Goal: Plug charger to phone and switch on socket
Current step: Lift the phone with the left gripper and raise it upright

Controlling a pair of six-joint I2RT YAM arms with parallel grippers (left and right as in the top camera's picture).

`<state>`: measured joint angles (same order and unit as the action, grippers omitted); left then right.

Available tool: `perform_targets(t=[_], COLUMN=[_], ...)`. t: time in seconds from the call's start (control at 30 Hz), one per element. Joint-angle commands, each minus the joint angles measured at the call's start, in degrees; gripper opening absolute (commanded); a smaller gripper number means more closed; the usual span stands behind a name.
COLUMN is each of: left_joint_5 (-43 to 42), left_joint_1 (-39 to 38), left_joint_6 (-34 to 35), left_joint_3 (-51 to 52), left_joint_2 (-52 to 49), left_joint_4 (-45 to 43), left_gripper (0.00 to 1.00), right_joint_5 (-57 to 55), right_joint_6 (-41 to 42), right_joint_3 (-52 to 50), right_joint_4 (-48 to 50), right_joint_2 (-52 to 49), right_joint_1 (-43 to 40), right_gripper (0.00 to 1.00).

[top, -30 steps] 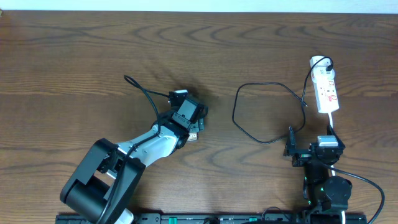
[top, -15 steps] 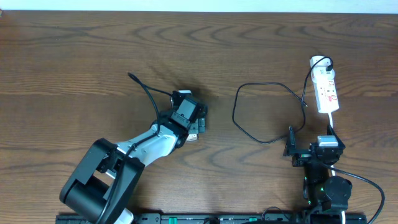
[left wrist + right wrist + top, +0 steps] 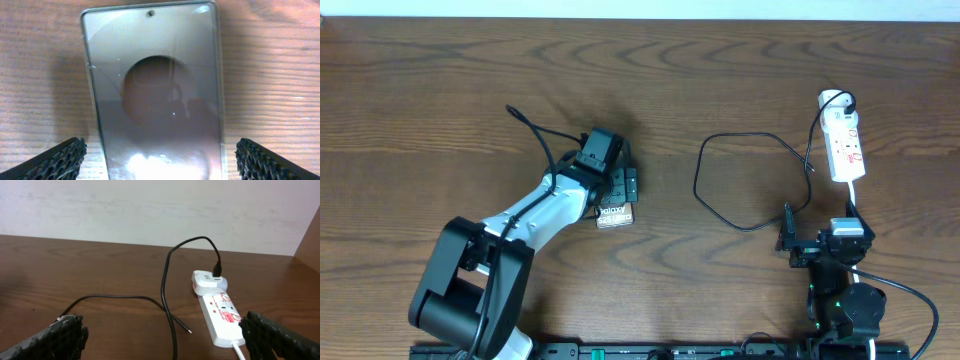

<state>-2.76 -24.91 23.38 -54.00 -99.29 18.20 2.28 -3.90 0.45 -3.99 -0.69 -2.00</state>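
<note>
Left wrist shows my left gripper (image 3: 160,152) spread wide either side of the phone (image 3: 155,85), which lies flat, roughly centred. If I close off-centre, I expect it to skid or twist. Right gripper (image 3: 162,330) gapes wide, empty.

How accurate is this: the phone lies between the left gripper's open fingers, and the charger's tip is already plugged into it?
One error. The phone does lie between the left gripper's open fingers, but the charger's tip is not plugged in: the right wrist view shows it lying loose on the table near the socket.
</note>
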Motion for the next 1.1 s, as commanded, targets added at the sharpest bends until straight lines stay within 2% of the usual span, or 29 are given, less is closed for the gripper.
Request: perform_targets(t=[0.0, 0.23, 0.4, 0.5, 0.63, 0.83, 1.0, 1.07], left_joint_5=[-1.3, 1.3, 1.9, 1.9, 2.1, 6.4, 6.2, 6.2], left_joint_1=[0.0, 0.0, 0.0, 0.0, 0.3, 1.2, 0.8, 0.4], left_joint_6=[-1.2, -2.4, -3.7, -3.9, -3.6, 1.7, 7.0, 7.0], left_joint_3=[-4.2, -15.4, -27.6, -31.8, -32.2, -32.1, -29.3, -27.5], left_joint_2=[-0.7, -2.2, -11.0, -15.0, -15.0, -13.2, -11.1, -9.4], left_joint_4=[2.9, 15.1, 26.8, 29.6, 30.0, 35.7, 35.1, 34.0], left_gripper=[0.98, 0.98, 0.98, 0.98, 0.98, 0.98, 0.98, 0.98], right_joint_5=[-0.2, -0.2, -0.2, -0.2, -0.2, -0.2, -0.2, -0.2], right_joint_6=[0.5, 0.5, 0.5, 0.5, 0.5, 0.5, 0.5, 0.5], right_joint_3=[-0.1, -0.1, -0.1, -0.1, -0.1, -0.1, -0.1, -0.1], right_joint_4=[-0.1, -0.1, -0.1, -0.1, -0.1, -0.1, -0.1, -0.1], right_joint_2=[0.2, 0.2, 0.2, 0.2, 0.2, 0.2, 0.2, 0.2], right_joint_1=[0.3, 0.3, 0.3, 0.3, 0.3, 0.3, 0.3, 0.3], right_gripper=[0.99, 0.99, 0.99, 0.99, 0.99, 0.99, 0.99, 0.99])
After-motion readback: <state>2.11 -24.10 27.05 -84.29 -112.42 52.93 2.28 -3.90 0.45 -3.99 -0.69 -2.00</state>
